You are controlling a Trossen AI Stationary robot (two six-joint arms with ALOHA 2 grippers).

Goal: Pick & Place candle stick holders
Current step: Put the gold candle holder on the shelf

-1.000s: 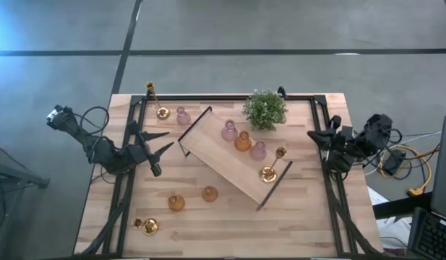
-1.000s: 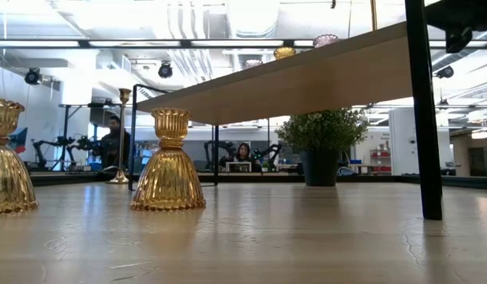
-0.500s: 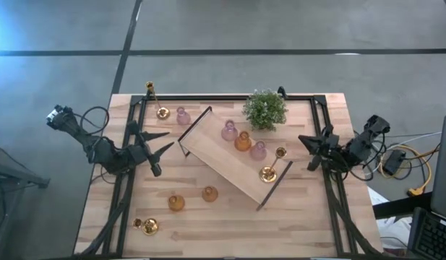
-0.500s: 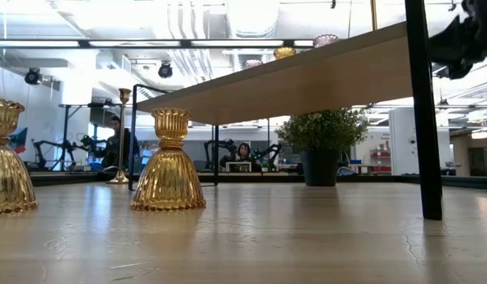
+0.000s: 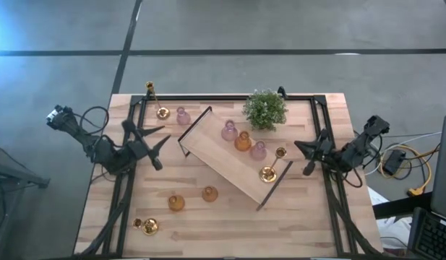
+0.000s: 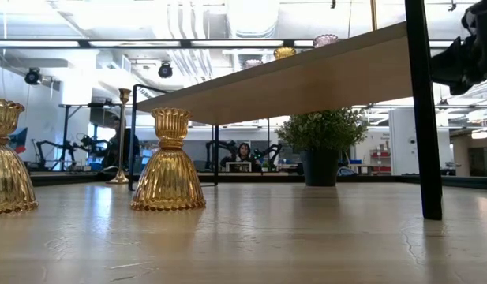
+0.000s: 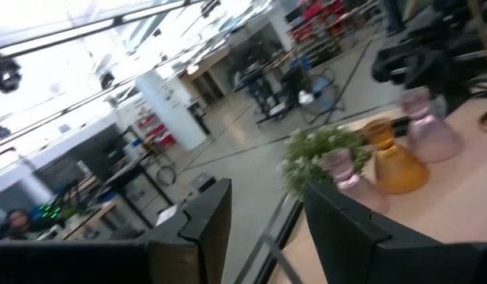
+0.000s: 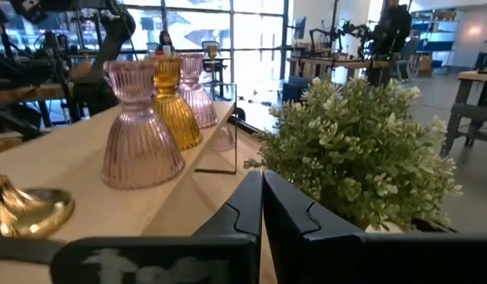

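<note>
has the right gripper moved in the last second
Yes. In the high view the right gripper has swung in from the table's right edge toward the wooden tray, now close to the gold holder at its end, fingers shut.

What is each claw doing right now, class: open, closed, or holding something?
Left claw: open, holding nothing.
Right claw: closed, holding nothing.

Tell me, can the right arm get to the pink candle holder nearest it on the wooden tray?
Probably yes. The right gripper hangs just off the tray's near end, and that pink holder stands close by. The gold holder sits to one side, not between them. The fingers are shut, so they must open first.
</note>
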